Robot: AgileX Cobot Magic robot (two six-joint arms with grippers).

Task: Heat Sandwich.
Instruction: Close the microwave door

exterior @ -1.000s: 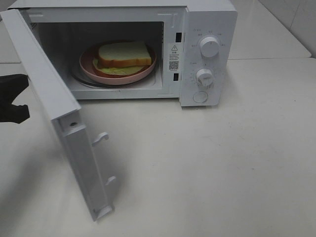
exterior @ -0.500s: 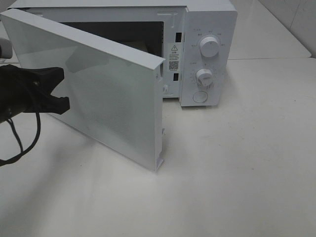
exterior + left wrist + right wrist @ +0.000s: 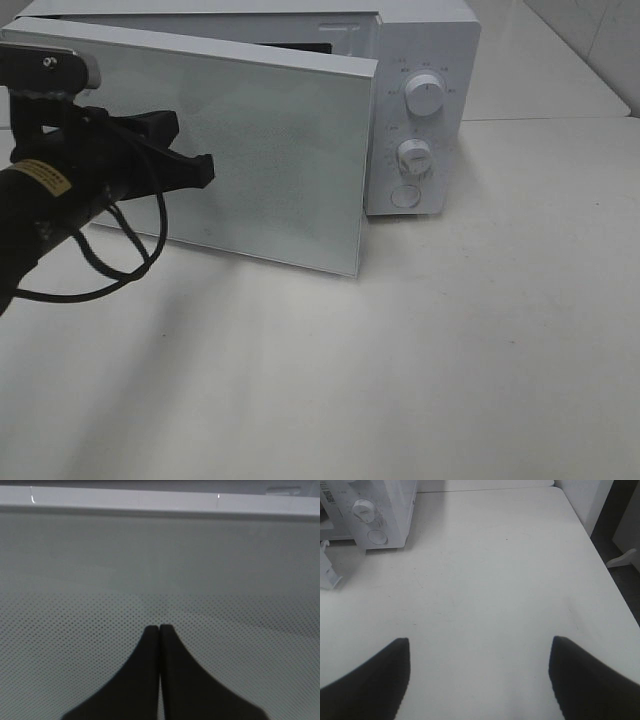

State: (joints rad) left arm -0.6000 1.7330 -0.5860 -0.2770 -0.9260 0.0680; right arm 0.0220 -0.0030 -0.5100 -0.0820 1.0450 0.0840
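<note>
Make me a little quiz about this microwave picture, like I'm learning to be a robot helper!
1. True or false: the microwave door is fully shut.
2. Pick one. The left jaws are: A) wide open, B) shut together, C) holding a plate.
3. How many turning knobs sit on the panel beside the door?
Key: 1 false, the door stands ajar. 2 B. 3 two.
</note>
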